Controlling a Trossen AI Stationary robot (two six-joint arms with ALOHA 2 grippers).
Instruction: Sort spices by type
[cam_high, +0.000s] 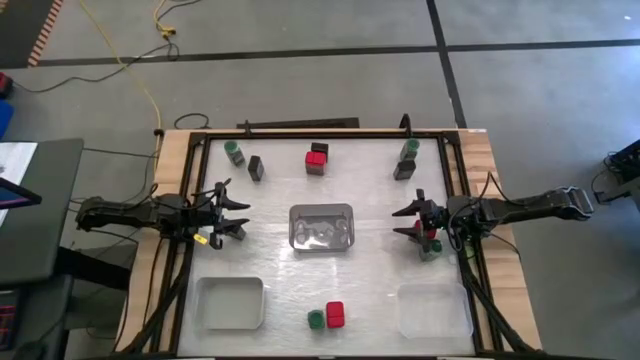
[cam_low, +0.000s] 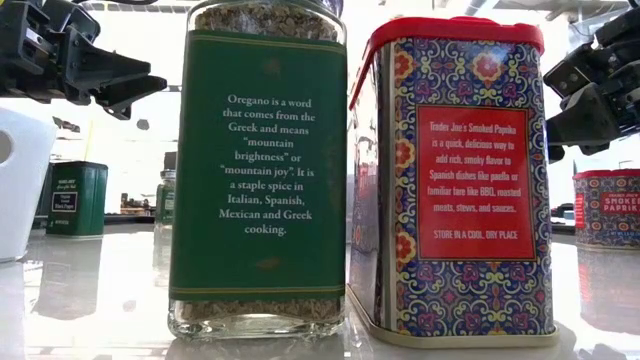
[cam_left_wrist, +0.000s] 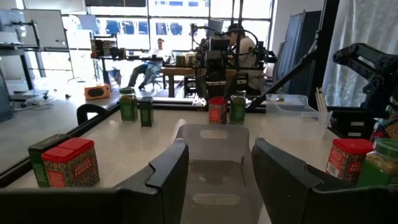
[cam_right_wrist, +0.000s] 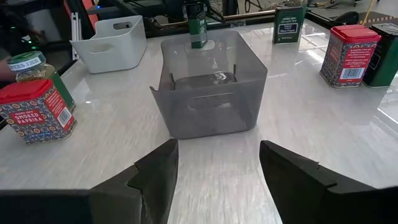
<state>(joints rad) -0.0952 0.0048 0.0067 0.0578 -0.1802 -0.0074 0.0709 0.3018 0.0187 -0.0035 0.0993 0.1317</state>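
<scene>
The spices stand upright on their bases in small groups. A green-lidded jar (cam_high: 233, 151) and a dark tin (cam_high: 256, 167) are far left. A red-topped tin (cam_high: 317, 157) is at the far middle. A jar and a dark tin (cam_high: 406, 160) are far right. Near the front edge stand an oregano jar (cam_low: 258, 170) and a paprika tin (cam_low: 455, 170). One more red and green pair (cam_high: 430, 243) sits under my right wrist. My left gripper (cam_high: 243, 217) hovers open to the left of the grey tray (cam_high: 321, 227). My right gripper (cam_high: 402, 222) hovers open to the tray's right.
A white tray (cam_high: 231, 300) sits near left and a clear tray (cam_high: 434, 310) near right. A dark frame (cam_high: 300, 130) borders the tabletop. Bare table lies between each gripper and the grey tray (cam_right_wrist: 208, 87). People sit in the room beyond the table.
</scene>
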